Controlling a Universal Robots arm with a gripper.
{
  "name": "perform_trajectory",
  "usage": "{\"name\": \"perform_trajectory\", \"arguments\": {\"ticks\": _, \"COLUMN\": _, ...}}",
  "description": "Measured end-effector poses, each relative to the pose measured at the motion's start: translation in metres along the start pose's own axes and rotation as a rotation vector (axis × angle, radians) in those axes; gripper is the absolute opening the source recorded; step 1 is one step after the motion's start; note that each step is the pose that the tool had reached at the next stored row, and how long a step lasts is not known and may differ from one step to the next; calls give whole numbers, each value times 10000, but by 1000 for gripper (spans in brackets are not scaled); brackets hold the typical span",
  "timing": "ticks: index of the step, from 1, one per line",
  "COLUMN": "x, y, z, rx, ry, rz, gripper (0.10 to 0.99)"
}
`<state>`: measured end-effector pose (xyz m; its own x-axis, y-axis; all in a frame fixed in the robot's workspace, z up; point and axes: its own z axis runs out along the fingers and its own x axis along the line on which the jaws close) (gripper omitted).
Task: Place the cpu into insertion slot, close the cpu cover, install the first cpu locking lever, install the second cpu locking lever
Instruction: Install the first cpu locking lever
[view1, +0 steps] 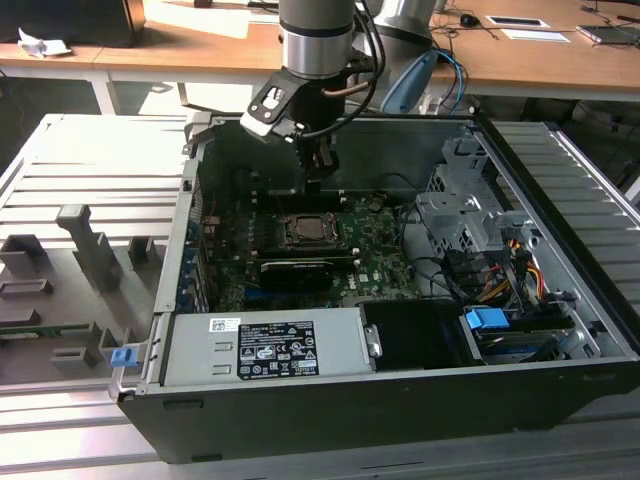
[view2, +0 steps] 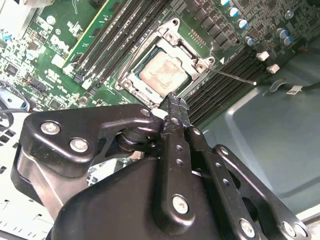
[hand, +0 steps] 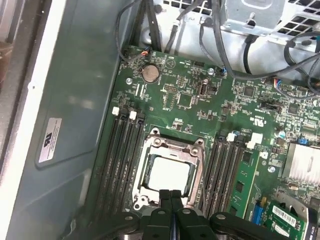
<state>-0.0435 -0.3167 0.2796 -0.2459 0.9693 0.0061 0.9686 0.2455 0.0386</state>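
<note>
The cpu sits flat in the insertion slot, pale face up, mid-way across the green board inside the open case, so you can tick step one. The cpu cover looks down over it, framing the chip on all sides in both wrist views, so I'd call step two done as well. The levers are what's left. In the second wrist view one thin lever sticks out free from a corner of the insertion slot, not latched by my read. The other lever I can't make out. Your hand is clenched, fingers pressed together with nothing between them, and its tips are a little way above the slot. Counts: one cpu, one insertion slot, one cpu cover, one hand, one lever seen for sure. There are also two banks of memory slots, one either side of the cpu, plus one coin cell and one labelled grey box.
</note>
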Motion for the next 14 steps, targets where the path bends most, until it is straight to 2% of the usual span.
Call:
{"name": "perform_trajectory", "arguments": {"ticks": 4, "x": 0, "y": 0, "z": 0, "rx": 4, "ry": 25, "rz": -646, "gripper": 106}}
{"name": "perform_trajectory", "arguments": {"ticks": 7, "x": 0, "y": 0, "z": 0, "rx": 6, "ry": 34, "rz": -876, "gripper": 106}}
{"name": "perform_trajectory", "arguments": {"ticks": 8, "x": 0, "y": 0, "z": 0, "rx": 8, "ry": 49, "rz": -1266, "gripper": 106}}
{"name": "perform_trajectory", "arguments": {"ticks": 11, "x": 0, "y": 0, "z": 0, "rx": 9, "ry": 60, "rz": -1543, "gripper": 106}}
{"name": "perform_trajectory", "arguments": {"ticks": 14, "x": 0, "y": 0, "z": 0, "rx": 13, "ry": 81, "rz": -2091, "gripper": 106}}
